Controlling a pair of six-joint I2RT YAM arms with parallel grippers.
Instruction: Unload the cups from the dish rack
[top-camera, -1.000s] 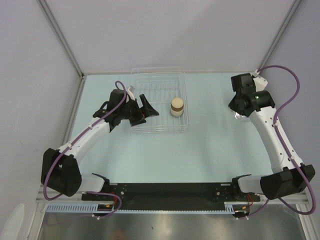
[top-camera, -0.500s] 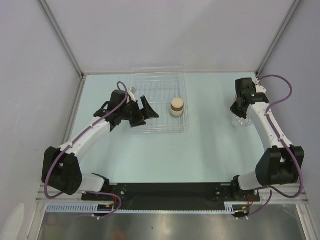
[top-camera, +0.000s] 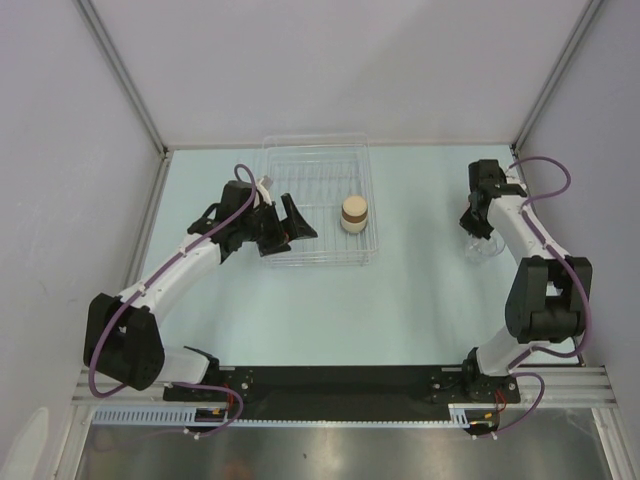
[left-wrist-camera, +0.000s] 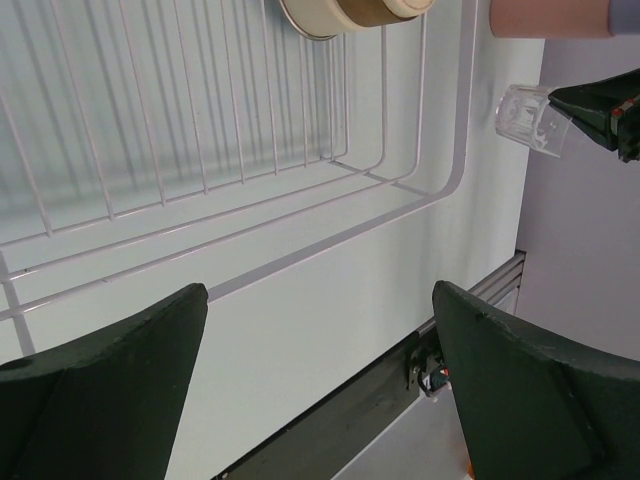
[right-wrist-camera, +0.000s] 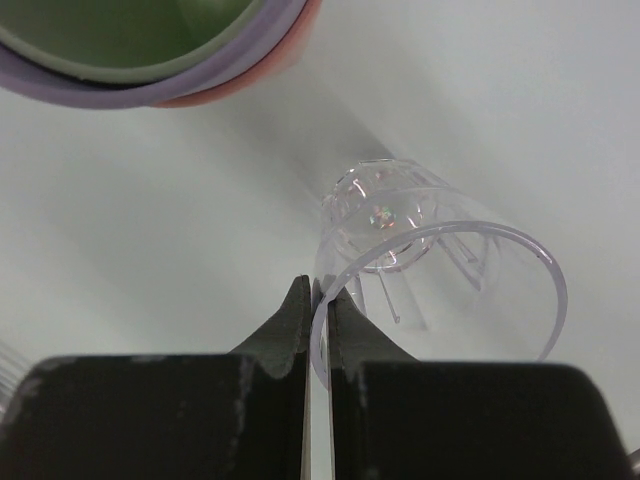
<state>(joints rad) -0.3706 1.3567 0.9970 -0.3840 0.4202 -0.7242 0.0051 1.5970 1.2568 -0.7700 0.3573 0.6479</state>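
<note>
The dish rack (top-camera: 318, 160) is a clear ribbed basket at the table's far middle, and its wire floor (left-wrist-camera: 200, 130) fills the left wrist view. Inside it stands a cup with a tan cork-like top (top-camera: 353, 213) (left-wrist-camera: 350, 12). My left gripper (top-camera: 288, 226) (left-wrist-camera: 320, 390) hangs open over the rack's near left corner, holding nothing. Over at the far right, my right gripper (top-camera: 482, 232) (right-wrist-camera: 320, 300) is shut on the rim of a clear cup (top-camera: 485, 247) (right-wrist-camera: 440, 265) (left-wrist-camera: 530, 118), tilted just above the table. Beside it, a pale green cup (right-wrist-camera: 130, 25) is nested in a lavender (right-wrist-camera: 100, 95) and a salmon-pink cup (right-wrist-camera: 295, 45).
Grey walls with metal corner posts (top-camera: 120, 70) close in the pale table (top-camera: 400, 300) on three sides. The black base rail (top-camera: 340, 385) runs along the near edge. The right arm's elbow (top-camera: 545, 300) is folded up over the near right of the table.
The right arm has moved its elbow downward and inward, and the clear cup in its gripper has shifted slightly nearer and lower. The left arm has not moved.
</note>
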